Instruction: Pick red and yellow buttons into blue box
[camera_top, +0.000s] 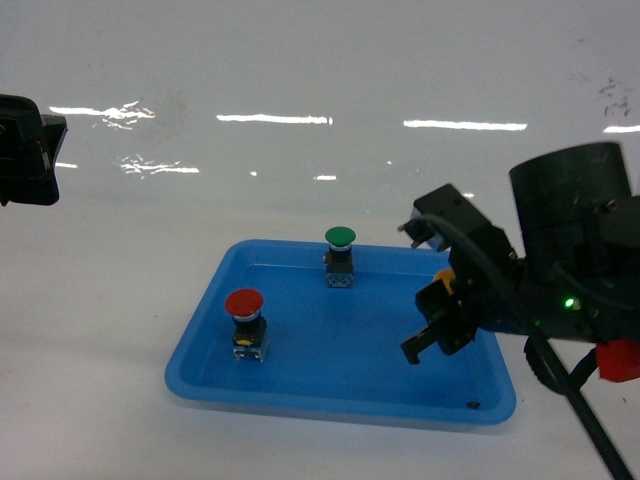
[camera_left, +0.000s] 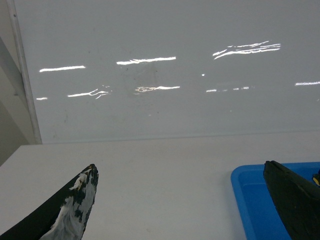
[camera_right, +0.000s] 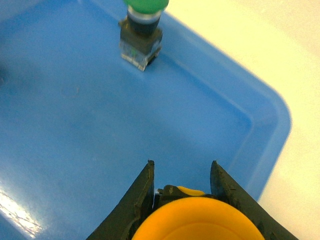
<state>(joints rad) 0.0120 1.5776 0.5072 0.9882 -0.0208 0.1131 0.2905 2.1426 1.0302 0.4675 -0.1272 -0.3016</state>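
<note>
The yellow button (camera_right: 200, 217) is being held between the fingers (camera_right: 145, 195) of the right gripper (camera_top: 440, 335), which are clamped on it from either side; in the right wrist view its broad yellow cap is filling the gap between them at the bottom edge. In the head view only a sliver of yellow is showing at the gripper, which is hanging over the right part of the shallow blue tray (camera_top: 200, 372), apparently lifted clear of its floor. The button's stem appears to be running roughly along the fingers, though this is mostly being hidden by the cap.

The red button (camera_top: 246, 322) is standing upright on its base in the left part of the tray, well apart from the right gripper and on the side nearer the left arm. The green button (camera_top: 340, 256) is standing upright near the far rim and is not being asked for.

The left gripper (camera_left: 185, 200) is being held with its fingers spread wide, nothing between them, over the bare table (camera_left: 150, 175) just left of the tray's corner.

The blue box is not being shown in any view, so the direction in which the yellow button must be carried cannot be told.

No brand, label or legible writing is being shown on any of the buttons or the tray.
</note>
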